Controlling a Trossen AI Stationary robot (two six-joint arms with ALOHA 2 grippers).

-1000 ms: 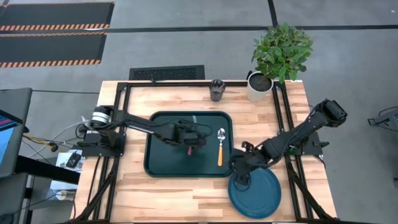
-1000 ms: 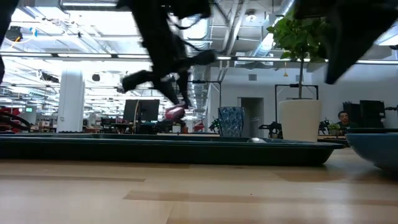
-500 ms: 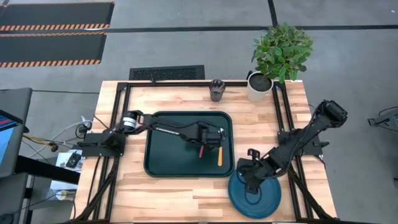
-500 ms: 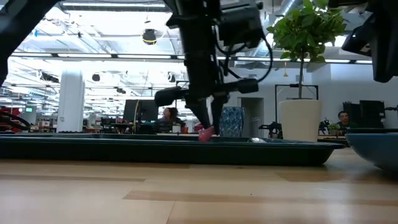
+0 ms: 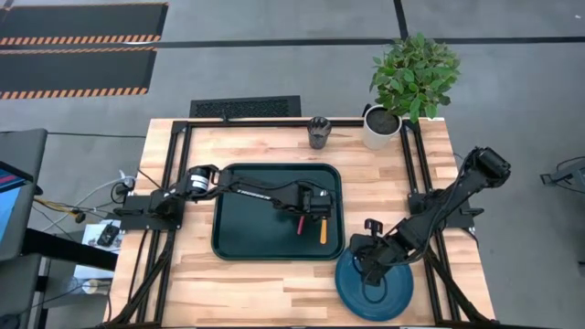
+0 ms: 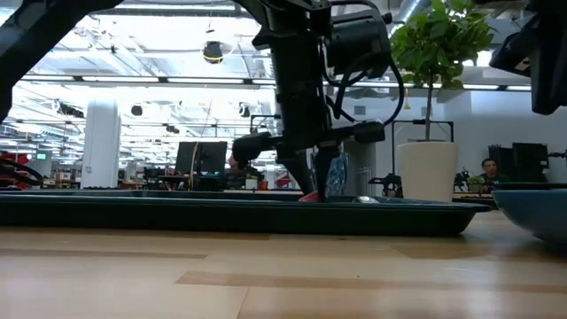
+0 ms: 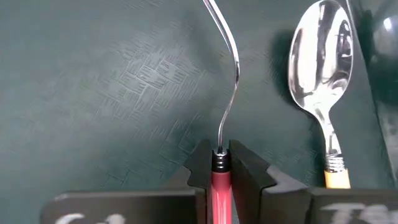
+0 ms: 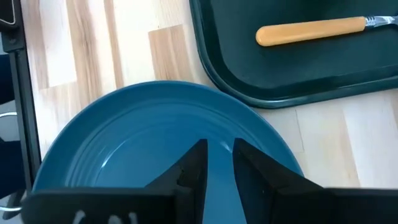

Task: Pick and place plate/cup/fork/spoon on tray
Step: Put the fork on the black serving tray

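**Fork lowered to tray floor beside spoon; plate grasp pending**

Over the last second the left gripper (image 5: 309, 203) was carried across the large dark green rectangular tray (image 5: 239, 239) towards its right side and brought down. The small fork with silver tines and red-pink handle (image 7: 221, 184), previously held well above the tray, is now at the tray floor in the low view (image 6: 310, 197). Its fingers (image 7: 199, 167) are clamped on the handle, tines pointing forward of the gripper. The small spoon with silver bowl and orange-yellow handle (image 7: 323, 81) lies on the tray just beside the fork, roughly parallel. Judgement: fork placement is nearly done, release outstanding.

Left arm pose: stretched low across the tray, wrist tipped down.

The right gripper (image 5: 370, 260) was moved off the tray edge and now hangs over the tray-side part of the round flat blue plate (image 8: 143, 143), on bare table just outside the tray. Its fingers (image 8: 194, 163) stand slightly apart, nothing between them.

The small dark grey translucent tumbler (image 5: 318, 132) stands on the table beyond the tray, well apart from both grippers.
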